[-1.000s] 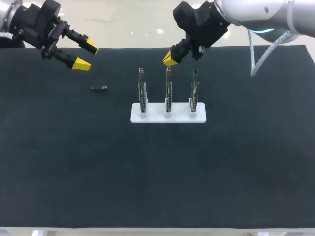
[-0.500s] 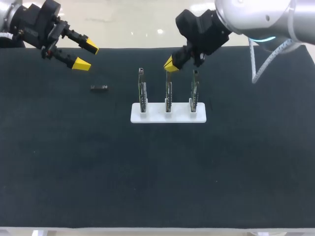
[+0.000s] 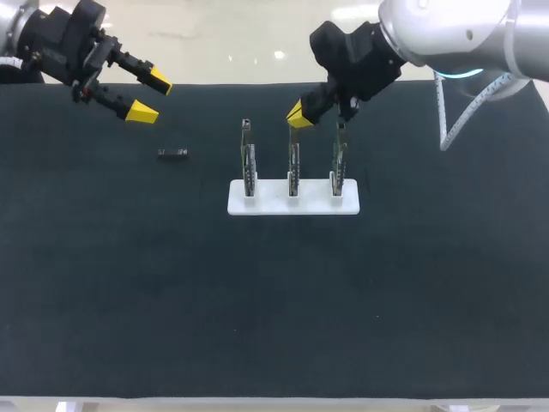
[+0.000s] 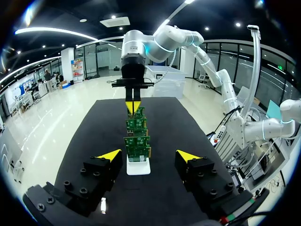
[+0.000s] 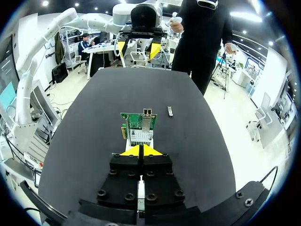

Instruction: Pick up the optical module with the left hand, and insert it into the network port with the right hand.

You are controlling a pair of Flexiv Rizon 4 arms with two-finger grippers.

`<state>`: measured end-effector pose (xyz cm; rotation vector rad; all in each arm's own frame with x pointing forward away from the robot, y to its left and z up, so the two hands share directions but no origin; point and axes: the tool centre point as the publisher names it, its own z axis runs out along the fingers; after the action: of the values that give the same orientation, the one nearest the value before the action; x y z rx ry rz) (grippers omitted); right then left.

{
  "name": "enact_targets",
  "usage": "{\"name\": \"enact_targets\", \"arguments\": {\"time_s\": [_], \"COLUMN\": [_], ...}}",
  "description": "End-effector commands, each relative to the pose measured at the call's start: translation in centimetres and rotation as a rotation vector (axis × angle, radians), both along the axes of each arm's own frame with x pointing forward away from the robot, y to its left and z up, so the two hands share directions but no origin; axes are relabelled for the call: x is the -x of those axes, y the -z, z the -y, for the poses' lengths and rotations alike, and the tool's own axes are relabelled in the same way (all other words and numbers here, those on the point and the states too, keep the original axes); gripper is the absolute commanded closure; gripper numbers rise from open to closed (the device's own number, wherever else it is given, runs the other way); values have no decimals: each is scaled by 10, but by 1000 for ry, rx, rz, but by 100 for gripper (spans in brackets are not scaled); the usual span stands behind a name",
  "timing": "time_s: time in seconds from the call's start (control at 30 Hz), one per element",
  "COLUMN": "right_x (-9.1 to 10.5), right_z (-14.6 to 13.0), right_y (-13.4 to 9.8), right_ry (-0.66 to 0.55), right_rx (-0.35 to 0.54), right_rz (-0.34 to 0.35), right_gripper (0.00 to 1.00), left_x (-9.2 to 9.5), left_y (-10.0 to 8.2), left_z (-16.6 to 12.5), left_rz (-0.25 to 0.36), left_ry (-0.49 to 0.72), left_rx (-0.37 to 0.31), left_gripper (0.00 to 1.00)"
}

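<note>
A robotics lab, set up for electronics handling trials. The wide counter (image 3: 257,300) is covered edge to edge in plain black matting, and two industrial robot arms come in over its far corners, both arms silver. On the matting stands a white holder (image 3: 293,201) with three bare green network cards (image 3: 249,163) slotted upright in a row, like a test fixture

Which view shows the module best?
Head view: the module lies in the open on the mat, unblocked. Right wrist view shows it small, beyond the cards. Left wrist view shows at most a sliver beside the left gripper.
</note>
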<state>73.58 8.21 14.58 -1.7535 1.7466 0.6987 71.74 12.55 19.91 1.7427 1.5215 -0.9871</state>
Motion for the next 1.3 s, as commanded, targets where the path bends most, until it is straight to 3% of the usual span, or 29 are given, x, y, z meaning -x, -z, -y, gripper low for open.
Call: {"name": "enact_targets", "arguments": {"time_s": [0.03,0.27,0.57,0.9,1.17,1.2,1.3], "right_x": [1,-1,1,4,4,4,4], "right_z": [2,15,53,105,122,122,122], "right_y": [-10,-34,-52,-66,-74,-74,-74], "right_ry": [1,-5,30,24,12,12,12], "right_rx": [11,4,-40,-44,-40,-40,-40], "right_rz": [-5,-11,13,6,-6,-6,-6], "right_gripper": [100,100,100,100,100,4,0], "left_x": [-1,-1,-1,-1,-1,-1,-1], "left_y": [0,0,0,0,0,0,0], "left_z": [0,0,0,0,0,0,0], "left_rz": [-1,-1,-1,-1,-1,-1,-1], "left_ry": [1,1,1,1,1,1,1], "left_rx": [-4,-4,-4,-4,-4,-4,-4], "left_gripper": [0,0,0,0,0,0,0]}}
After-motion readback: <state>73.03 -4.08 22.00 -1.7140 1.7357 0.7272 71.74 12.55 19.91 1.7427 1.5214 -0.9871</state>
